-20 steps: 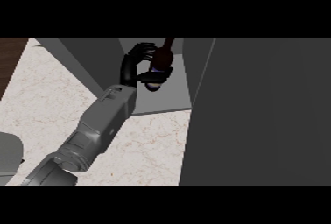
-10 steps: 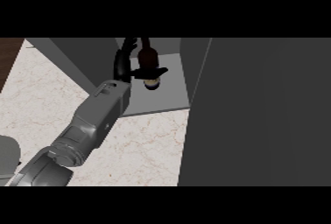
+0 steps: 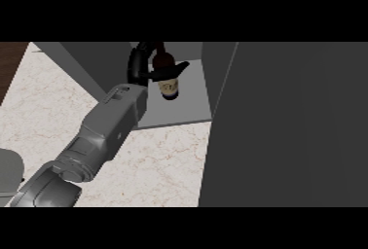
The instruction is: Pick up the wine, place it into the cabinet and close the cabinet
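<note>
The wine bottle [image 3: 167,86] is dark with a pale label; its base points toward me and its neck toward the back of the cabinet. My left hand [image 3: 137,68] is loose around it: the fingers curl round its left side and the thumb crosses its shoulder. Hand and bottle are inside the open cabinet, above its grey shelf floor [image 3: 183,114]. I cannot tell whether the bottle touches the shelf. The cabinet door [image 3: 287,121] stands open as a large dark panel at the right. My right hand does not show.
The marble counter [image 3: 165,165] lies under my forearm, in front of the cabinet. The cabinet's left side wall [image 3: 79,65] runs diagonally at the upper left. A strip of brown floor [image 3: 9,63] shows past the counter's left edge.
My left hand has carried the bottle a little left and deeper into the cabinet. The bottle has turned from leaning right to pointing straight back.
</note>
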You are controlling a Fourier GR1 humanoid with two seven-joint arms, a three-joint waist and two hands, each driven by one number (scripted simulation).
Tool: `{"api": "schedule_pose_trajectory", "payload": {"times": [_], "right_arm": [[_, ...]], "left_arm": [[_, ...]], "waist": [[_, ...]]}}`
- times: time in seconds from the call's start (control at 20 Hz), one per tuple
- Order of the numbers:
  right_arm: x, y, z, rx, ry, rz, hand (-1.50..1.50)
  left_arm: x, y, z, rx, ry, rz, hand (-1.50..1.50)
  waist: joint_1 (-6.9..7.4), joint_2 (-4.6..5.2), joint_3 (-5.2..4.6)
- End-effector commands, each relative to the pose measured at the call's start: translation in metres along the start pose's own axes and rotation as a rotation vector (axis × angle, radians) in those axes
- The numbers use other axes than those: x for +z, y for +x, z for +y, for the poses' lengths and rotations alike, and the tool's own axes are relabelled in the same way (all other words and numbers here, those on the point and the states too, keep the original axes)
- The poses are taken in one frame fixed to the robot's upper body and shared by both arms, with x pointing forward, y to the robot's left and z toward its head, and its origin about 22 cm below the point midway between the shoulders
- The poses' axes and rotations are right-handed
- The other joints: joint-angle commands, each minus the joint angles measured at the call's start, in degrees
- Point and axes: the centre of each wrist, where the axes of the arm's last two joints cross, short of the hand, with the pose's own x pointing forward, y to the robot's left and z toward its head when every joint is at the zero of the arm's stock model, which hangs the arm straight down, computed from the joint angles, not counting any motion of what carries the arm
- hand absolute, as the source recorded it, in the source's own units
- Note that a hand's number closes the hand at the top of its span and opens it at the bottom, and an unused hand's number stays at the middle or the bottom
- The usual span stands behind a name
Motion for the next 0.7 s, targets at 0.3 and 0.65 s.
{"api": "schedule_pose_trajectory", "payload": {"times": [0.3, 0.65], "right_arm": [[0.011, 0.045, -0.003, -0.099, 0.015, 0.012, -1.50], [0.016, 0.057, -0.004, -0.090, -0.034, 0.015, -1.50]], "left_arm": [[-0.004, 0.015, -0.018, 0.230, -0.130, -0.090, 1.50], [-0.005, 0.034, -0.043, 0.261, -0.191, -0.074, -1.50]], "waist": [[2.02, -1.09, 0.09], [3.78, -2.07, 0.13]]}}
